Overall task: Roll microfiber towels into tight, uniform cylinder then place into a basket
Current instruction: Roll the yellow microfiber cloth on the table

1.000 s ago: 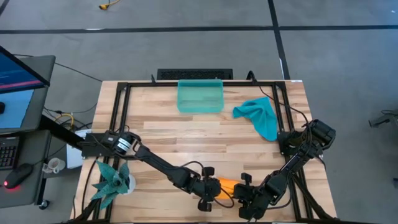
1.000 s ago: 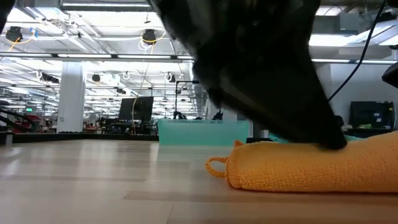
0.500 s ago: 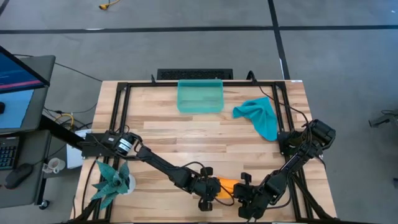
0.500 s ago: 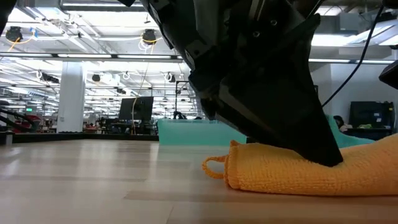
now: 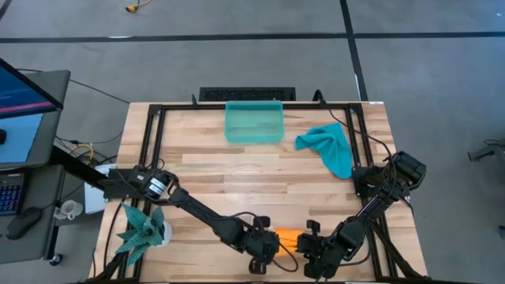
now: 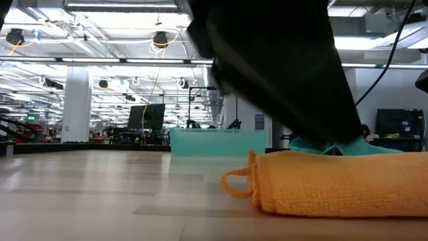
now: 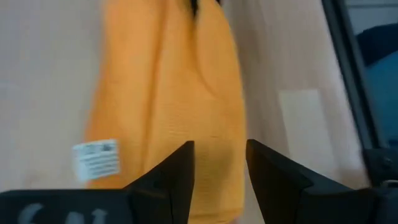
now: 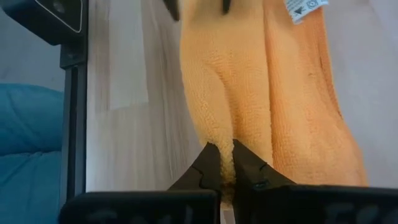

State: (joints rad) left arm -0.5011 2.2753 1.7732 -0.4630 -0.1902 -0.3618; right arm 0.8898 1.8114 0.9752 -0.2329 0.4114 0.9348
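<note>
**Both arms at the orange towel, roll partly formed**

The orange towel (image 5: 286, 236) lies low in the high view, just right of centre, near the front edge of the worktop (image 5: 237, 170). It is already folded into a long, loose bundle; the low view shows a thick roll with a small hang loop sticking out at its left end. The left gripper (image 5: 264, 248) is at the roll's left end, the right gripper (image 5: 314, 252) at its right end.

In the right wrist view the right jaws are nearly closed, pinching an edge fold of the towel. In the left wrist view the left jaws stand partly apart with the towel lying just beyond the tips; I would judge they hold nothing.

The teal towel (image 5: 330, 147) lies crumpled at the right of the high view, well apart. The basket (image 5: 254, 122) sits at upper centre, with no towel in it.

To do this step well, the pinched end should stay taut while the other end is turned, so the layers wrap evenly. The label and loop would best be tucked inside. Uneven pull from one side could make a cone, not a cylinder. The roll looks soft and springy, so it may loosen if let go early.
</note>
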